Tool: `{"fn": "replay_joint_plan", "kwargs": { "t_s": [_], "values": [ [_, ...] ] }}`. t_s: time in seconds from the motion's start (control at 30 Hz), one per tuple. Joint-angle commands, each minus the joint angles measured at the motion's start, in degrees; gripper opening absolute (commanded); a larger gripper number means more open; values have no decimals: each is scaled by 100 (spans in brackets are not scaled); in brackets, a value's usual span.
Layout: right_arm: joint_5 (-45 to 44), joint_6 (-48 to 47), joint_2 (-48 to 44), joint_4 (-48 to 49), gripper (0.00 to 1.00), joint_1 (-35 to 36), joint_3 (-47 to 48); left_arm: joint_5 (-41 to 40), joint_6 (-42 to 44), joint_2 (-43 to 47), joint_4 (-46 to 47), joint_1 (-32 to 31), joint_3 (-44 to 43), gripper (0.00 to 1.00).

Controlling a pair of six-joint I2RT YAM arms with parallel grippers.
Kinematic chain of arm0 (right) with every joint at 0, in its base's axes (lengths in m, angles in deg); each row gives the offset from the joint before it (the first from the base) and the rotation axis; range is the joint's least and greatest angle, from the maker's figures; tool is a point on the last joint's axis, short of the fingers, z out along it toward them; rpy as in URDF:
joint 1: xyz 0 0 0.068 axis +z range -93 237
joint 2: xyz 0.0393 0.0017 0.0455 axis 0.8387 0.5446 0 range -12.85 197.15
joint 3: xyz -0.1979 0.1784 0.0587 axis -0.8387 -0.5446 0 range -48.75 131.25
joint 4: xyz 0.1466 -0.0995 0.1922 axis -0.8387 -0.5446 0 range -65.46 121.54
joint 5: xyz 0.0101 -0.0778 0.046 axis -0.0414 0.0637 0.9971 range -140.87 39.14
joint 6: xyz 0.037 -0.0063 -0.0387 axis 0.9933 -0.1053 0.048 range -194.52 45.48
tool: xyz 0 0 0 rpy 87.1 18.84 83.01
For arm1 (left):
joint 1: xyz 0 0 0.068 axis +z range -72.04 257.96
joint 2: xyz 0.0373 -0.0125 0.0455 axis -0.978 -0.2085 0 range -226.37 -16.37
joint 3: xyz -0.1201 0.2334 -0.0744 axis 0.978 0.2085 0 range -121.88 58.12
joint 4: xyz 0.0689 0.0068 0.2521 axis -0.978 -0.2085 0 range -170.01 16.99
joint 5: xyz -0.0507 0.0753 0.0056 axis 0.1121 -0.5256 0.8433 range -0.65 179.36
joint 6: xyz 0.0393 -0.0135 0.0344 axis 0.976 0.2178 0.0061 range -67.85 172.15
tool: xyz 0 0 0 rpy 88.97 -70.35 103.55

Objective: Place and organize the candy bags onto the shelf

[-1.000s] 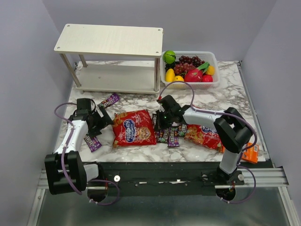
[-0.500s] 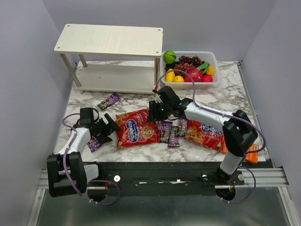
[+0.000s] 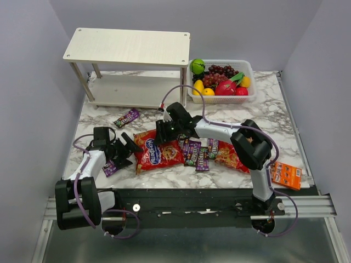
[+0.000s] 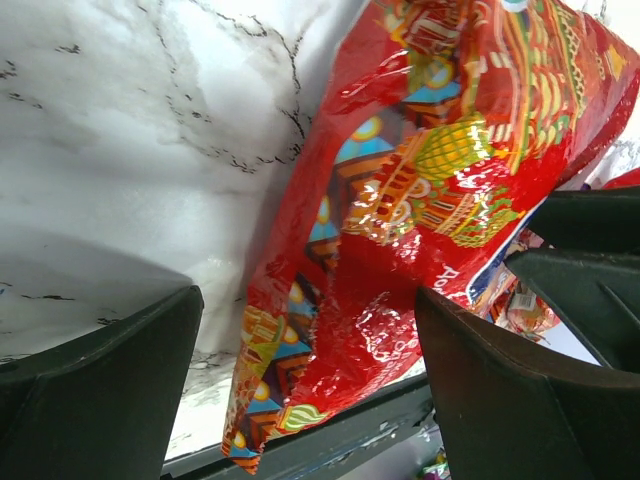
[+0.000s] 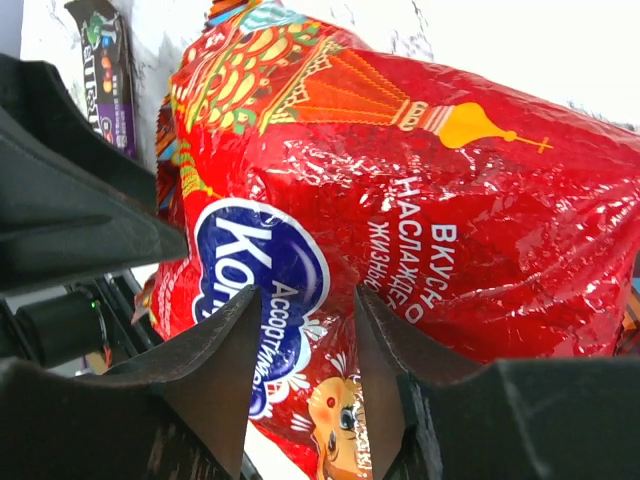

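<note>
One red candy bag lies on the marble between both grippers. My left gripper is wide open at its left end; in the left wrist view the bag's corner sits between the jaws. My right gripper is over the bag's far edge. In the right wrist view its jaws stand partly open on the bag's blue logo. The second red bag lies partly under the right arm. Small purple packets lie nearby. The white shelf stands at the back left.
A white basket of fruit stands right of the shelf. An orange packet lies at the front right. A purple packet shows beside the bag in the right wrist view. The table's front edge is close behind the left gripper.
My right gripper has swung left from the purple packets onto the red bag. My left gripper has moved right and nearer, to the bag's left end. The bag shifted slightly.
</note>
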Motion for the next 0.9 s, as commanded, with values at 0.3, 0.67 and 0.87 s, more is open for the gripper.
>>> {"fn": "replay_joint_plan", "kwargs": {
  "t_s": [0.3,0.67,0.87],
  "values": [
    [-1154,205,586,-853,47,117,-114,175,-154,-8,550,14,153,89],
    [-1100,319,578,-985,44,116,-141,527,-111,-386,991,14,197,38],
    [-1154,390,586,-1073,43,108,-149,105,4,-272,639,14,91,19]
  ]
}}
